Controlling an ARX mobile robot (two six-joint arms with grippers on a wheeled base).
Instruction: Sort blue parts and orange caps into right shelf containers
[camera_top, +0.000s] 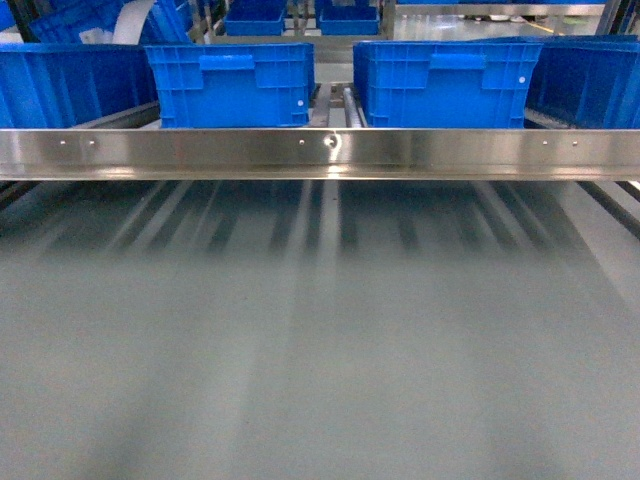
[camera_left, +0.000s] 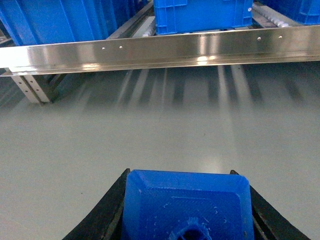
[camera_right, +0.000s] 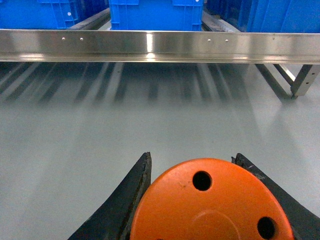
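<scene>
Wrist views: left hand (camera_left: 186, 210) grips blue part (camera_left: 187, 200), right hand (camera_right: 200, 200) orange cap (camera_right: 212, 205).

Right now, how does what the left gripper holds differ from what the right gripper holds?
The blue part in the left gripper is bright blue and boxy with bevelled corners; the orange cap in the right gripper is orange and round. The cap's flat top has several open holes, while the part's top shows one round feature. Both sit between dark fingers, facing the steel shelf.

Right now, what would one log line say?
left hand: holds blue part | right hand: holds orange cap | facing shelf, crates ahead
</scene>
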